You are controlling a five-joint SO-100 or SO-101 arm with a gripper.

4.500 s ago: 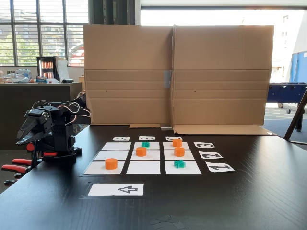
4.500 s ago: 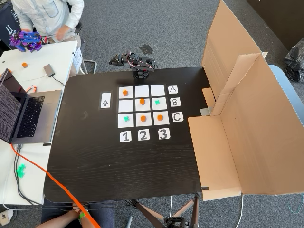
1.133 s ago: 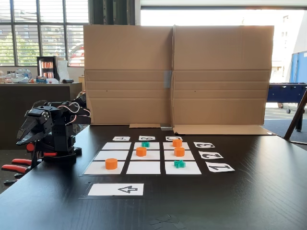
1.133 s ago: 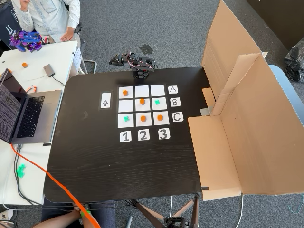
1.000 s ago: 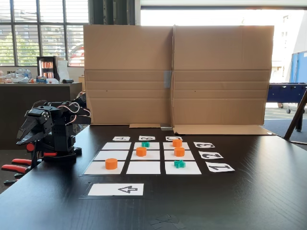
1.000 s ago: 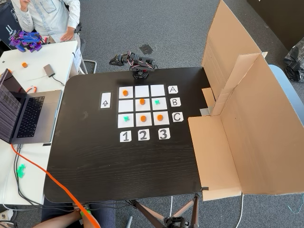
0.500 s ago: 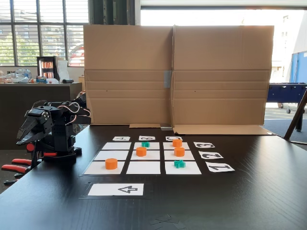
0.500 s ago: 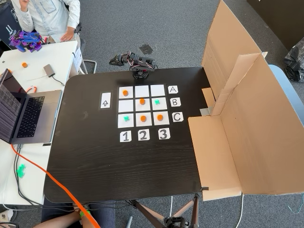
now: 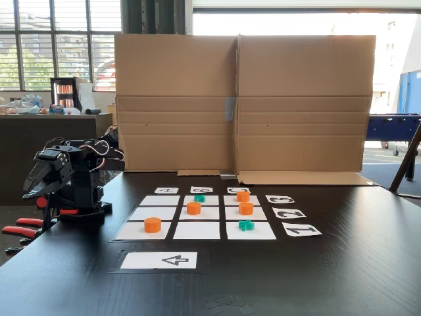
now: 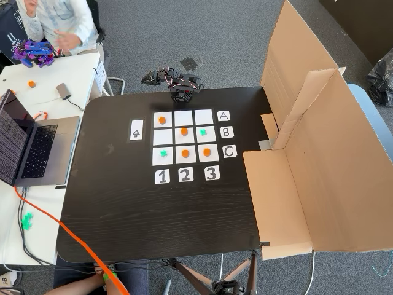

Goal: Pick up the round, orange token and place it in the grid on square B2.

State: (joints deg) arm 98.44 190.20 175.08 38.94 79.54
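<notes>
Labels A, B, C and 1, 2, 3 edge the grid [image 10: 163, 136], well apart from the folded arm's end effector [image 9: 34, 187]; whether its fingers are spread cannot be told.

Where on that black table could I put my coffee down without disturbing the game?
The wide bare stretch of table below the number labels is free, as is the strip between the arrow sheet and the laptop. The grid is crowded: six of its nine squares hold pieces.
</notes>
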